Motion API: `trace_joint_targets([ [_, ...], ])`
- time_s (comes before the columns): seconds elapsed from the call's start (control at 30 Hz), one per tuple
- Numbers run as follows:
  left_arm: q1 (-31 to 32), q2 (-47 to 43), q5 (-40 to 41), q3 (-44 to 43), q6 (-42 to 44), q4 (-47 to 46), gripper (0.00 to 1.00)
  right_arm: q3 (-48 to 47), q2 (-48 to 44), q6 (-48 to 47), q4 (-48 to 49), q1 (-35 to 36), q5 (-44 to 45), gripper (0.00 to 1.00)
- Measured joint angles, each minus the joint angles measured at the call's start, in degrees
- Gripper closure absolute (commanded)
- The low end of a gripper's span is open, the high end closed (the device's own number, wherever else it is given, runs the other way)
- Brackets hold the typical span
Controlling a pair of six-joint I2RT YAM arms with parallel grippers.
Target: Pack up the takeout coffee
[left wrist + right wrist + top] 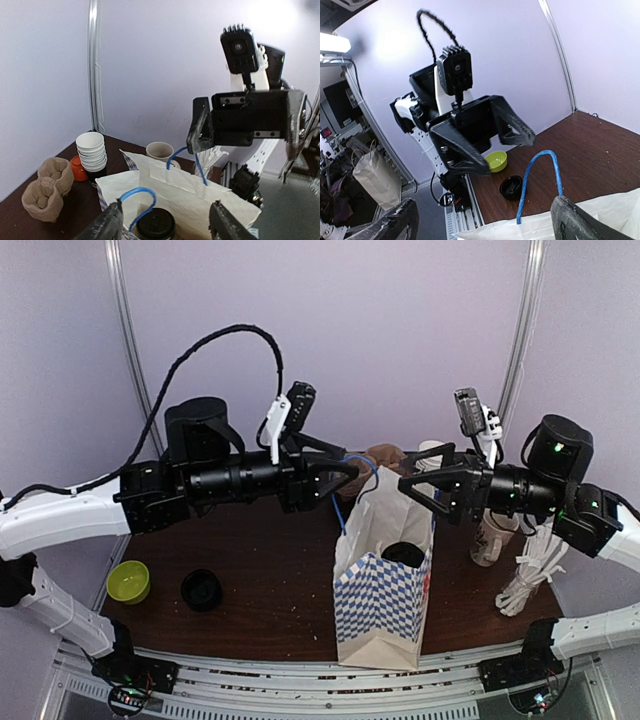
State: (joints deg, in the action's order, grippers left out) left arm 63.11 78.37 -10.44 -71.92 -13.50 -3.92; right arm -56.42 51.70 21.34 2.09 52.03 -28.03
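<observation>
The desk (270, 585) carries a tall paper bag (380, 590) that stands unsupported, and it could tip over if either arm drags it sideways on the way out. The left gripper (348, 478) hangs released over the bag's left rim. The right gripper (415, 492) is spread wide over the right rim. Neither one holds anything. The coffee (156, 223) sits upright low inside the bag, only its black lid (403, 555) showing through the open mouth. It is below and between the two grippers and touches neither. The likeliest snag looks to be a blue handle (182, 152). One loop rises just beside a right-gripper finger and another beside a left one, so a tug on either would tilt bag and cup together.
</observation>
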Motion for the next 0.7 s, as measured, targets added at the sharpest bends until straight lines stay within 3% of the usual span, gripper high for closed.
trace_joint_targets([
  [0.1, 0.0, -4.9, 3.4, 2.1, -0.9, 0.3, 0.22, -1.8, 2.2, 2.0, 3.0, 0.6, 3.6, 0.07],
  [0.27, 0.0, -9.0, 6.9, 3.8, -1.6, 0.3, 0.16, -6.0, 6.3, 3.0, 5.3, 2.7, 10.1, 0.07],
  [0.7, 0.0, -5.5, 9.6, 5.9, -5.4, 2.1, 0.12, -12.8, 11.6, -0.3, 6.7, 7.4, 24.9, 0.06],
])
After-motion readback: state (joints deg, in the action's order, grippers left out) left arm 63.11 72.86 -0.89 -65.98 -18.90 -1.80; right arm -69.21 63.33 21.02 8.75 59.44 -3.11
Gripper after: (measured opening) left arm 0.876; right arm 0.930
